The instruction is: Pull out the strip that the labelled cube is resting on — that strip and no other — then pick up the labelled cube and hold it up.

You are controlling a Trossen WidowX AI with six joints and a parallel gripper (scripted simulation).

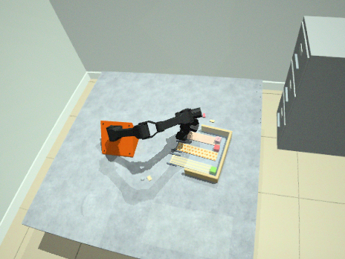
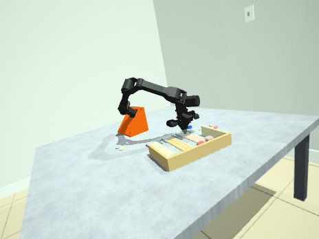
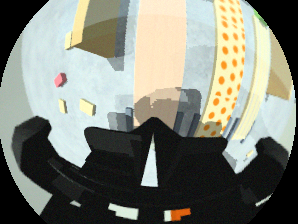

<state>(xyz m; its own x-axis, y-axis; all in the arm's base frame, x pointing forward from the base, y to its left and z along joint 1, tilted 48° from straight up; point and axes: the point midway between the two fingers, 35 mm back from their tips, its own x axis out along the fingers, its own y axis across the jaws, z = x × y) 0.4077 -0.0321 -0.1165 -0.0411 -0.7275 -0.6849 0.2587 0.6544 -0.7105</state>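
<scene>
The top view shows the pale pink cube [image 1: 218, 139] [image 2: 209, 138] at the far end of the plain peach strip [image 1: 202, 138] [image 2: 193, 138] [image 3: 160, 50], inside the wooden frame [image 1: 226, 149] [image 2: 199, 150] [image 3: 80, 22]; its label cannot be read at this scale. The red cube [image 1: 216, 147] [image 2: 200, 143] is located beside it, at the far end of the orange-dotted strip [image 1: 197, 152] [image 2: 179, 144] [image 3: 226, 60]. Neither cube appears in the wrist view. The green cube [image 1: 213, 170] [image 2: 173, 154] [image 3: 261, 19], at the far end of the striped strip [image 1: 189, 164] [image 2: 161, 149] [image 3: 260, 75], is exposed in the top view but mostly hidden by the frame wall in the exterior view. The exterior view alone shows a blue block [image 2: 189, 127] on the worktop [image 1: 111, 208] [image 2: 103, 192] [image 3: 45, 60], behind the gripper [image 1: 181, 138] [image 2: 185, 132] [image 3: 153, 120]. The gripper is fully closed, points downward at the near end of the peach strip, and holds nothing. Contact between its fingertips and the strip cannot be determined.
</scene>
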